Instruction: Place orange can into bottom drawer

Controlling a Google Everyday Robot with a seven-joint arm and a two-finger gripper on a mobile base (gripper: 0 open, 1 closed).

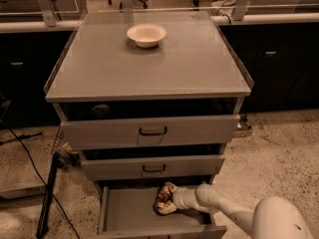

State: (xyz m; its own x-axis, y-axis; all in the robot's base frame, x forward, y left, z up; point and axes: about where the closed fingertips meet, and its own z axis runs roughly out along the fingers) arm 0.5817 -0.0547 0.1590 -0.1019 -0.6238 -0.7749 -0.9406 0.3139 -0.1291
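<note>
The bottom drawer of the grey cabinet is pulled open at the bottom of the camera view. My white arm reaches into it from the lower right. My gripper is inside the drawer, around the orange can, which looks shiny and dented. The can sits low in the drawer, near its middle right. The gripper covers much of the can.
A white bowl stands on the cabinet top. The two upper drawers with dark handles stand slightly open. A black cable and a stand are on the floor to the left. Dark cabinets run behind.
</note>
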